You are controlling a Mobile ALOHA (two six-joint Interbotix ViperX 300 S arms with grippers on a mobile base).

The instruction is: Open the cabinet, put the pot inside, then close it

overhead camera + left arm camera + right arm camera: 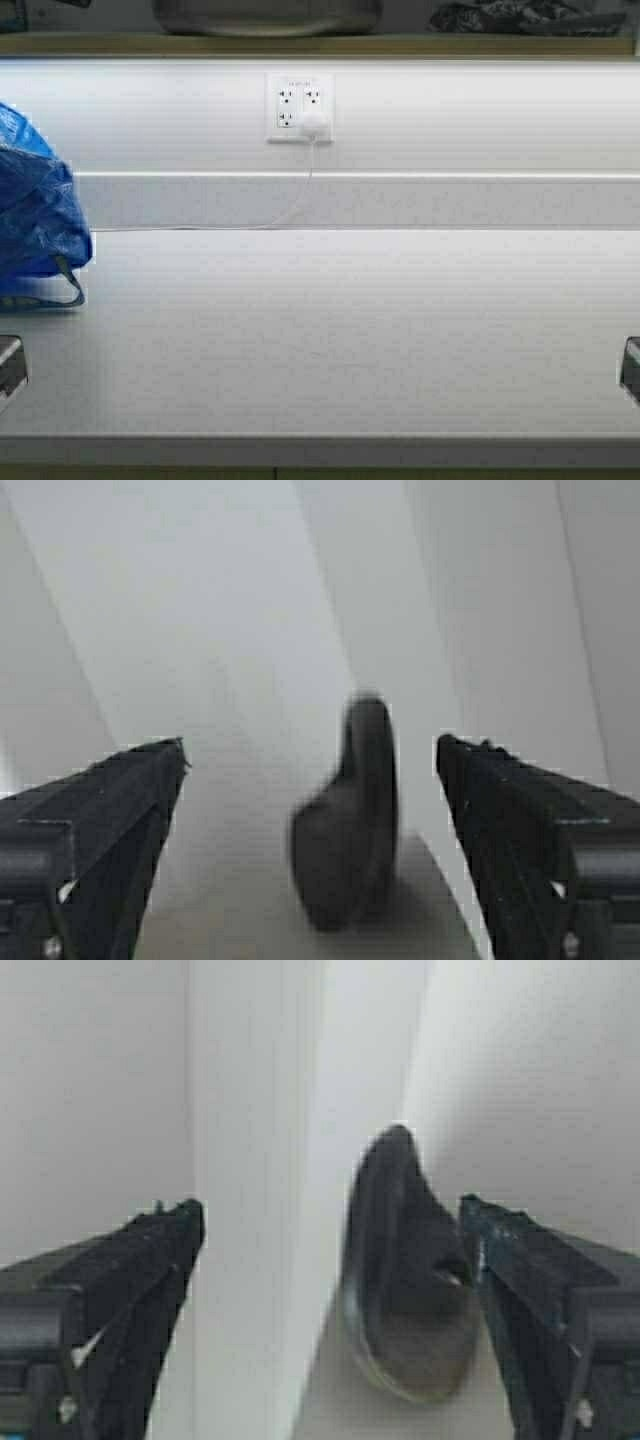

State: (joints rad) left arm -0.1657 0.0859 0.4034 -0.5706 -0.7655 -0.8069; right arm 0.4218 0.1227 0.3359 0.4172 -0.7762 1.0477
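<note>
Left wrist view gives us the left end effector (310,750) with its fingers spread wide and nothing pinched. A blurred dark shape (350,810) sits just ahead of the gap, and we cannot tell what it is. The right end effector (330,1210) is spread the same way and also holds nothing. A second dark lump (405,1270) lies close to one of its fingers, equally hard to name.

From the high view, both arms only peek in at the near edges of the pale surface (330,330). Ahead of the left end effector a blue bag (35,215) rests on that surface. Farther on, roughly midway between the two end effectors, a wall outlet (300,108) carries a white plug, and its cable (285,215) trails toward the bag.

Farthest and highest, a beige strip that we take for the bottom edge of the cabinet (400,45) runs across. Above it a grey rounded vessel, cut off by the frame, is probably the pot (265,15).

If so, we judge the pot is already placed. The doors are out of sight, so we cannot tell whether closing remains.
</note>
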